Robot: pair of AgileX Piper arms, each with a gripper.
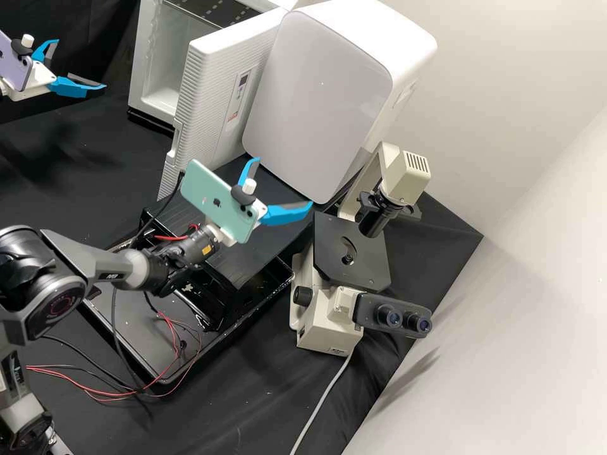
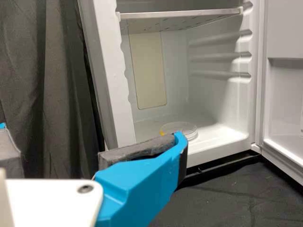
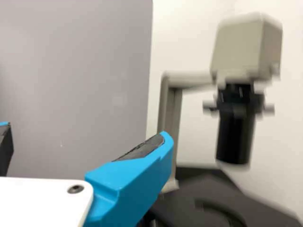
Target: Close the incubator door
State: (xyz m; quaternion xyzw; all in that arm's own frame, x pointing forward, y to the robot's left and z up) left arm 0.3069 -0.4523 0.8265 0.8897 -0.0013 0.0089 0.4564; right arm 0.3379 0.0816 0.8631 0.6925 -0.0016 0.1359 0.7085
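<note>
In the high view, my left gripper (image 1: 81, 64) is open at the upper left, to the left of the incubator (image 1: 169, 95) with a gap between them. My right gripper (image 1: 284, 181) is open before the large white box. The incubator door (image 1: 208, 101) stands wide open, its ribbed outer face turned towards the white box. In the left wrist view, my left gripper (image 2: 91, 131) has nothing between its fingers; beyond are the incubator's inside (image 2: 213, 101), a round clear dish (image 2: 179, 129) on its floor and the door's inner side (image 2: 285, 94). The right wrist view shows my right gripper (image 3: 87, 129) empty.
The large white box (image 1: 322, 88) stands right beside the door. A microscope (image 1: 351, 253) is at the right. A black tray (image 1: 136, 328) with loose wires and a black platform (image 1: 253, 246) lie below my right gripper. Dark cloth (image 1: 82, 151) covers the bench.
</note>
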